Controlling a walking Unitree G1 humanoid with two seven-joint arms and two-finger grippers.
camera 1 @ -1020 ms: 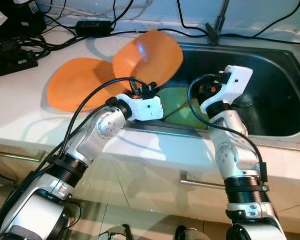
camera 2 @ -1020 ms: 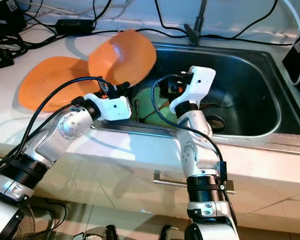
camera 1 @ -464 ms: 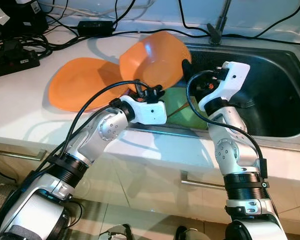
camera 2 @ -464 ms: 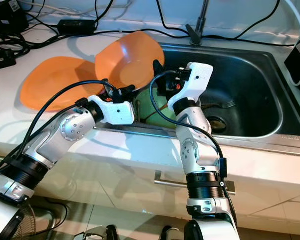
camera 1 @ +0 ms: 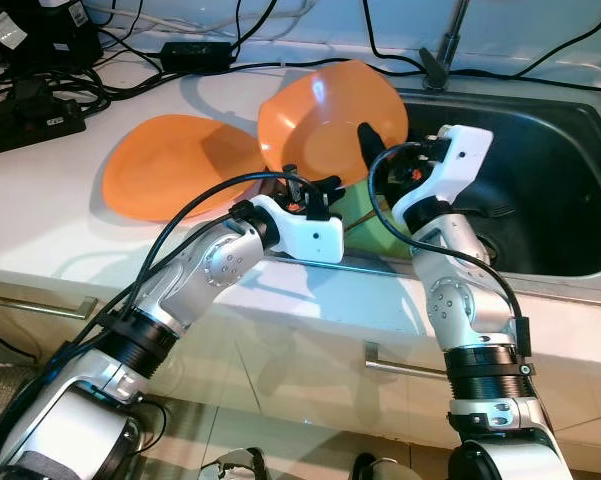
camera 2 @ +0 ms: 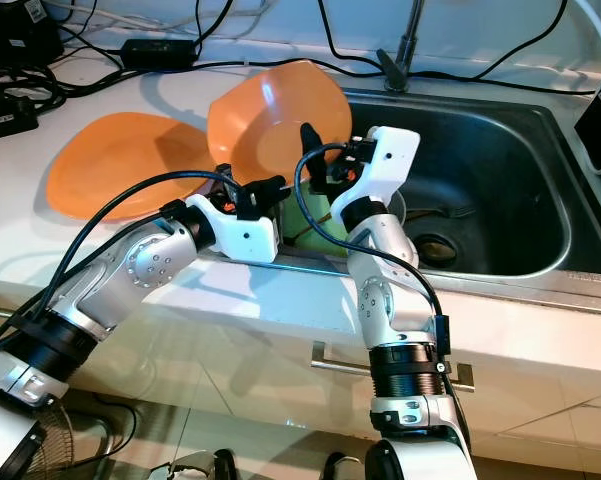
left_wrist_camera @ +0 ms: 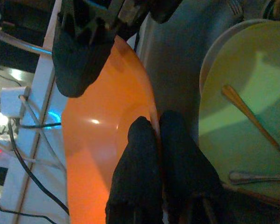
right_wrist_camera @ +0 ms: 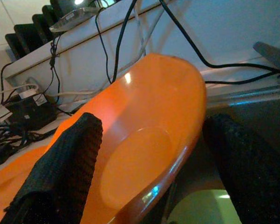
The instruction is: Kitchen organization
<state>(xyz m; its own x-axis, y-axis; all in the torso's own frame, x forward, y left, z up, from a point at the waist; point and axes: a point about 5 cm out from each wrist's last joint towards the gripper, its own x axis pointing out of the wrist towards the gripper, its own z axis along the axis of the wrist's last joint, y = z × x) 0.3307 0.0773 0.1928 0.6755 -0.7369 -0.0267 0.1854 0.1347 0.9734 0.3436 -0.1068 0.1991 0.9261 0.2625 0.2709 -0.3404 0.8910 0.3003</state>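
Observation:
A tilted orange plate [camera 1: 325,120] stands on edge over the sink's left rim. My left gripper [left_wrist_camera: 156,128] is shut on its lower rim, one finger on each face. My right gripper [right_wrist_camera: 160,158] is open and straddles the plate's right edge, with one black finger [camera 1: 370,145] across its inner face and the other behind it. A second orange plate [camera 1: 175,175] lies flat on the white counter to the left. Below the held plate, a pale green plate [left_wrist_camera: 251,93] lies in the sink with a wooden utensil [left_wrist_camera: 251,119] on it.
The steel sink [camera 1: 560,170] runs to the right, with a fork [camera 1: 495,212] near the drain and a faucet [camera 1: 442,50] behind. Cables, a power strip [camera 1: 30,110] and an adapter [camera 1: 195,52] crowd the counter's back left. Cabinet handles sit below the counter edge.
The held orange plate has moved right, toward the sink. My right gripper has come up to it, and its fingers now straddle the plate's edge.

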